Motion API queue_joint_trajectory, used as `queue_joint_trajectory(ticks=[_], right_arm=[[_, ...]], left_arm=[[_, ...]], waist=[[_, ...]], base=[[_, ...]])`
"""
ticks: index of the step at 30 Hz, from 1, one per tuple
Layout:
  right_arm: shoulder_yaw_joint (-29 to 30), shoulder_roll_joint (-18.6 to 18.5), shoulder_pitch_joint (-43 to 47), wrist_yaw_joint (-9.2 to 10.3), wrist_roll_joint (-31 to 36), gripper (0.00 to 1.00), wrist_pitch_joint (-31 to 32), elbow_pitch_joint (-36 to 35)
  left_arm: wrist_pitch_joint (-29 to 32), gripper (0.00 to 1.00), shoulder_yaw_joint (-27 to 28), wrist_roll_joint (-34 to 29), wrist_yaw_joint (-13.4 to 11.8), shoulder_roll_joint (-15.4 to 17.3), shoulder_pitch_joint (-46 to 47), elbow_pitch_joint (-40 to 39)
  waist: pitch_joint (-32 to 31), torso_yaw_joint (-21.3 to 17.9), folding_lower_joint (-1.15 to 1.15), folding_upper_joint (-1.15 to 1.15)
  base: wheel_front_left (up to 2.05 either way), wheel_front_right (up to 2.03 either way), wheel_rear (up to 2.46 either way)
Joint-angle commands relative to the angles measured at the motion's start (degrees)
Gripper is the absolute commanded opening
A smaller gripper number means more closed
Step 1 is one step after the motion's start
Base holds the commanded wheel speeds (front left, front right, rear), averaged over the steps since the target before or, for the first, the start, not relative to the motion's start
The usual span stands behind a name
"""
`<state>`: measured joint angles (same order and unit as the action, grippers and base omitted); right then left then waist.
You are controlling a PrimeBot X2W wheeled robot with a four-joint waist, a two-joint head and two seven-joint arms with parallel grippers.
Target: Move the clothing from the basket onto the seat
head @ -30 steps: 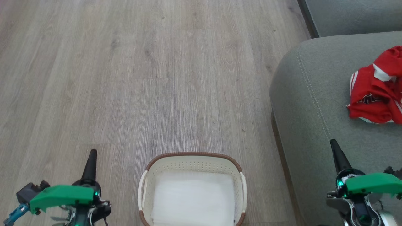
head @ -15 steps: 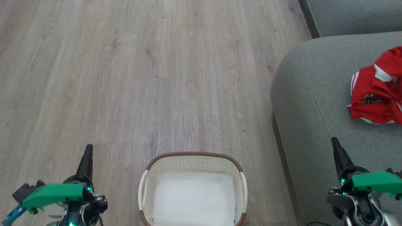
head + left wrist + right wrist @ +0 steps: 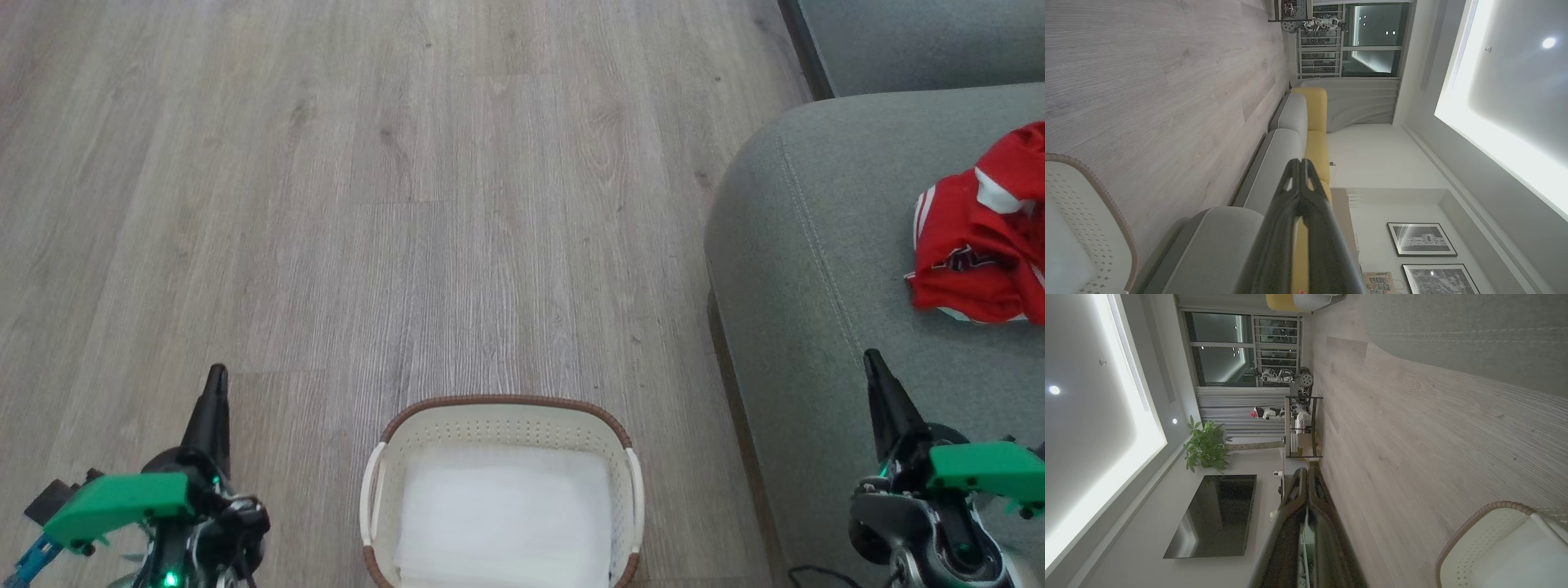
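In the head view, my left gripper stands at the lower left of the frame over the wooden floor, its 2 dark fingers pressed together into 1 point and clasping nothing. My right gripper stands at the lower right, over the near part of the seat, likewise clenched and empty. The basket sits on the floor at the bottom centre, between the 2 grippers and apart from both, and a flat white liner lies inside it. The clothing, a crumpled red heap with white trim and dark lettering, lies on the seat at the right edge of the frame, well apart from the basket and from my right gripper. In the left wrist view, my fingers rise from the bottom centre, closed tip to tip, in front of the sofa with its grey cushions and yellow backs. The basket's woven rim curves at the lower left, and 2 framed pictures hang at the lower right. In the right wrist view, my fingers meet at the centre, holding nothing. The basket shows at the lower right, the seat's stitched seam runs along the upper right, and a dark screen and a green plant are at the left.
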<state>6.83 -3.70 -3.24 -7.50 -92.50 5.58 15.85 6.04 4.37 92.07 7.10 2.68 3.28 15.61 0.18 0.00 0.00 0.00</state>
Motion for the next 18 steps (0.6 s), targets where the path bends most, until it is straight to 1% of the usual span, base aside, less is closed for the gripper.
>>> queue_joint_trajectory(ticks=[1,18], right_arm=[[-1.1,0.2,-2.9,0.01,-0.3,0.0,0.3,-1.9],[-0.9,0.4,-2.9,0.01,-0.2,0.0,0.4,-1.9]], left_arm=[[0.4,0.0,2.1,0.2,0.4,0.3,2.9,-1.5],[0.4,0.0,2.1,0.1,0.4,0.3,2.9,-1.5]], waist=[[0.0,0.0,0.0,0.0],[0.0,0.0,0.0,0.0]], base=[[0.0,0.0,0.0],[0.0,0.0,0.0]])
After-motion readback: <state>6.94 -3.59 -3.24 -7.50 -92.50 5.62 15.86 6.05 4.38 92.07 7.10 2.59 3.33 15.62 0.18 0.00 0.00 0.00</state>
